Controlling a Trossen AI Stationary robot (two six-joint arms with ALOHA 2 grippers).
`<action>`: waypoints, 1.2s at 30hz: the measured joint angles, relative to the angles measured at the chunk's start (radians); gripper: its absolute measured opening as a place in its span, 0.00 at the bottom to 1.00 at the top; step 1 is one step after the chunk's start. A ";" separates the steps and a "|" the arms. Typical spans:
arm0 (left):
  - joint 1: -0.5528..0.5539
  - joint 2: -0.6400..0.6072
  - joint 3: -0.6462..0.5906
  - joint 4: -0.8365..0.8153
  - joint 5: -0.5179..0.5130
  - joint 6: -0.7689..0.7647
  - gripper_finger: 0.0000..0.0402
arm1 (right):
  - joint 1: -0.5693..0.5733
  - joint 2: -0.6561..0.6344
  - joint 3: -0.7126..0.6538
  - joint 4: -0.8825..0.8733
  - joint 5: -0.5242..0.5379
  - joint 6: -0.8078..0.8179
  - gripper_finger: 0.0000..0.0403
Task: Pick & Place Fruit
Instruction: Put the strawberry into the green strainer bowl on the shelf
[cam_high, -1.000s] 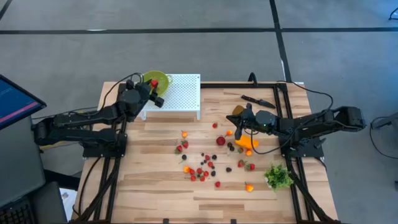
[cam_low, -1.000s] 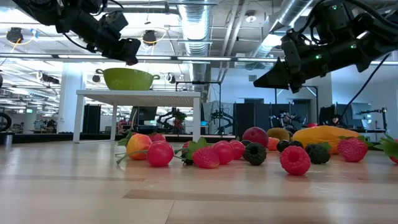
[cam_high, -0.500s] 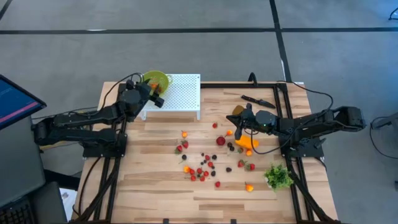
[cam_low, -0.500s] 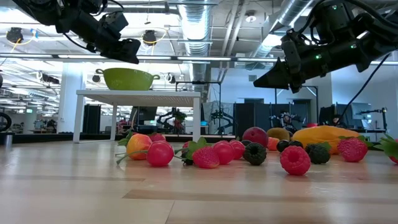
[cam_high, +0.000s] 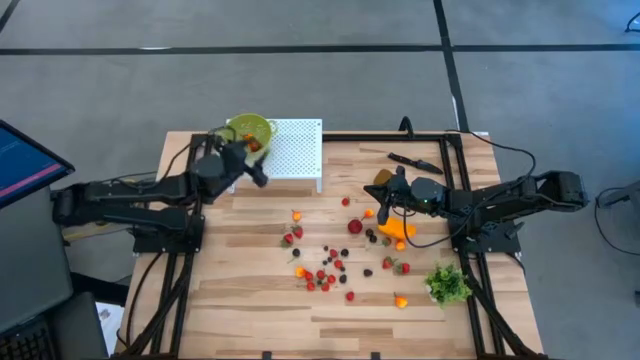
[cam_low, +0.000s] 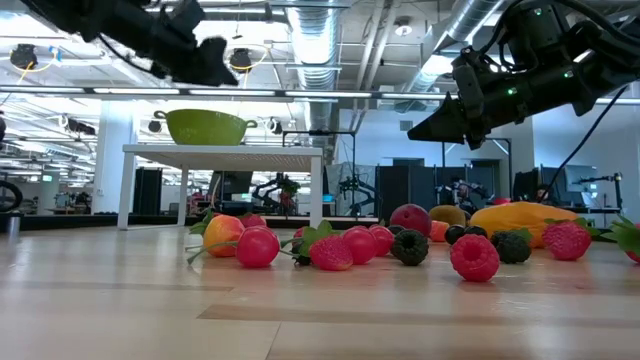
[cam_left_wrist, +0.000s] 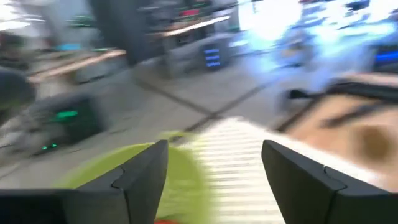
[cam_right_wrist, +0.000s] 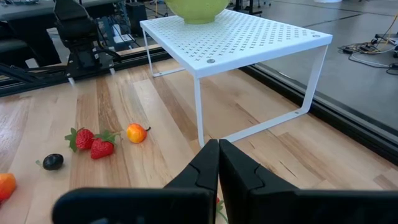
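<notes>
High view: your left gripper (cam_high: 256, 172) hangs beside the green bowl (cam_high: 250, 130) on the white rack (cam_high: 295, 150); berries (cam_high: 325, 270) lie scattered mid-table. Left wrist view: its fingers (cam_left_wrist: 140, 177) stand apart, holding nothing. Right wrist view: your right gripper (cam_right_wrist: 219, 163) is closed, empty, above the table (cam_right_wrist: 124, 162).

Small red, orange and dark berries (cam_high: 325, 270) lie scattered mid-worktop (cam_high: 250, 300), with the elongated orange fruit (cam_high: 397, 230) lying near them.

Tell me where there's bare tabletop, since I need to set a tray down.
Bare wood runs along the table left of the scattered berries, below the white rack. It is crowded mid-table, from the berries toward the right gripper, the orange fruit and the leafy bunch.
</notes>
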 joint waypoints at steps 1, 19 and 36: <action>-0.029 0.000 0.000 0.000 0.041 -0.017 0.62 | 0.000 0.000 0.000 0.000 0.000 0.000 0.01; -0.423 0.089 0.000 -0.176 0.411 -0.043 0.54 | 0.000 0.000 0.000 -0.004 0.000 0.000 0.01; -0.405 0.418 -0.018 -0.192 0.339 -0.079 0.54 | 0.000 0.000 0.000 -0.005 0.000 0.000 0.01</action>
